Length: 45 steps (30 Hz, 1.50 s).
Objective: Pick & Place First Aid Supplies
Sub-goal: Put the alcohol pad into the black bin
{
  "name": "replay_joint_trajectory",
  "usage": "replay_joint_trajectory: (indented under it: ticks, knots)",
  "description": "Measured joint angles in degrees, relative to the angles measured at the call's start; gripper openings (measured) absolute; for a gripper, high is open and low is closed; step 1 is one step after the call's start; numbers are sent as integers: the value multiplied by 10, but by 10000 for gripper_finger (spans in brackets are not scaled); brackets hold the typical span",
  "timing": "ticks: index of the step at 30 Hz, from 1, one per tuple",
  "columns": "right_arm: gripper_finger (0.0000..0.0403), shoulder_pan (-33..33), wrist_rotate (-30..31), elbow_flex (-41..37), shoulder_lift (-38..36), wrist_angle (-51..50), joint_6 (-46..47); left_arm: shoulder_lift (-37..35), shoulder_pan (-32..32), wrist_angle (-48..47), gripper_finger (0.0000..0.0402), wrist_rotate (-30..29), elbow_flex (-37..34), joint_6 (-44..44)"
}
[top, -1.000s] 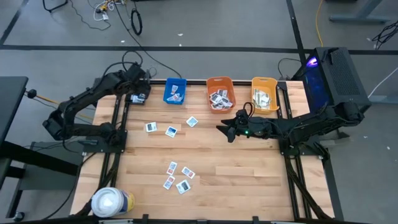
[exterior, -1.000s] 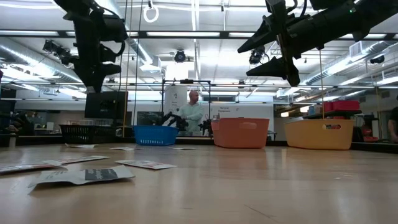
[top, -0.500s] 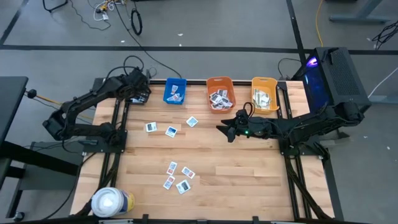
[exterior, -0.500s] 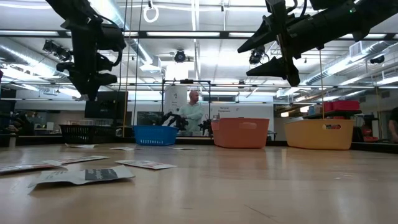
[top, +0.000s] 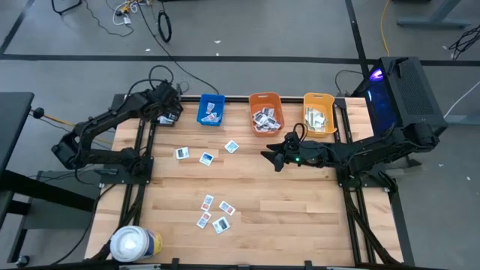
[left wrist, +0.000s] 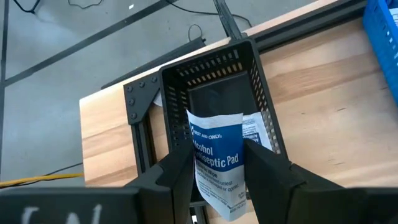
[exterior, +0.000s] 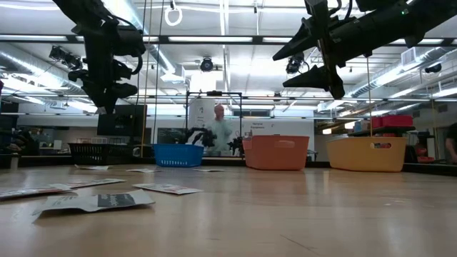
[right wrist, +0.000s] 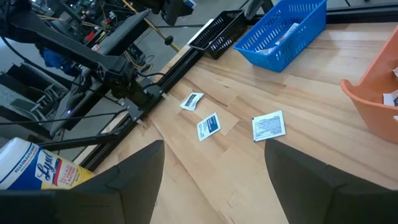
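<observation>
My left claw is closed on a white and blue alcohol prep pad; it hangs directly over the black basket at the table's eleven o'clock corner. My right claw waits with fingers wide apart, holding nothing, above the table's middle. Loose packets lie at six o'clock, more packets toward eleven. Farther, the blue bin holds some.

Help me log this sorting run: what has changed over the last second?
The left arm barely moved its gripper, shut on an alcohol prep pad, and it still hangs over the black basket beside the blue bin. The pad is not yet let go. The right gripper, fingers open, and the loose packets on the table stayed put.
</observation>
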Motion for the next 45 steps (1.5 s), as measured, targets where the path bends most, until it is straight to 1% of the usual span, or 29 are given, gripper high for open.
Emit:
replay_joint_trajectory:
  ticks: [20,25,38,41,45]
  knots:
    - [278,0,0,0,0,0,-3,0,0,2,142,0,0,1]
    - [278,0,0,0,0,0,-3,0,0,10,164,-3,0,0]
    - [278,0,0,0,0,0,-3,0,0,14,250,-10,0,0]
    - [278,0,0,0,0,0,-3,0,0,14,263,-9,0,0]
    - [278,0,0,0,0,0,-3,0,0,13,268,-4,0,3]
